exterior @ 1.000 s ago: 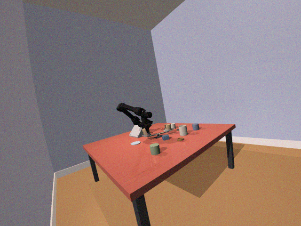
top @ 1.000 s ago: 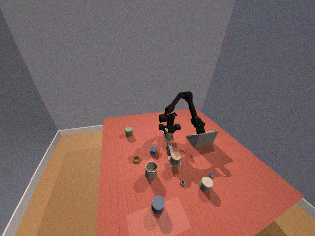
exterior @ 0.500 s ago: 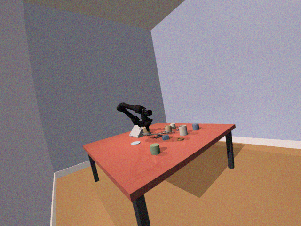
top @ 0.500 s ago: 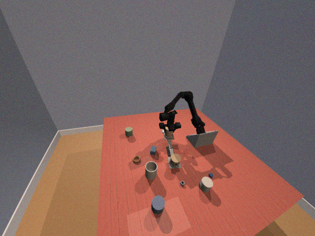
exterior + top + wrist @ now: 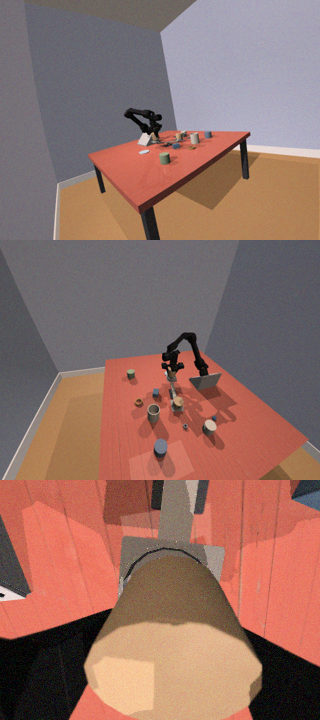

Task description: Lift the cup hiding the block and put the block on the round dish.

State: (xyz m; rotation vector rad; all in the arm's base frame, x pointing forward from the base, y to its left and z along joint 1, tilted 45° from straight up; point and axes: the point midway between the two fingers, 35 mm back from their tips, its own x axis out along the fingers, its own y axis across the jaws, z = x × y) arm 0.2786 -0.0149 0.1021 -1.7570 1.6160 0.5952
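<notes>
My gripper (image 5: 172, 368) (image 5: 155, 134) (image 5: 171, 622) is shut on the far tan cup (image 5: 171, 373) (image 5: 153, 136) (image 5: 175, 595), which is upright at the far end of the balance (image 5: 172, 386) (image 5: 163, 142) (image 5: 175, 517). The cup's base is at or just above its pan; I cannot tell if there is a gap. The beam is tilted, far end up. The other tan cup (image 5: 178, 402) (image 5: 179, 136) stands on the near pan. The round pale dish (image 5: 144, 152) lies beyond the gripped cup, mostly hidden behind it in the top view. No hidden block is visible.
A grey slanted panel (image 5: 209, 381) (image 5: 145, 139) stands beside the arm's base. A blue block (image 5: 155, 392) (image 5: 176, 146) and a grey mug (image 5: 153, 416) (image 5: 194, 138) are beside the balance. A green cylinder (image 5: 131, 374) (image 5: 164, 158) stands left of the dish in the top view.
</notes>
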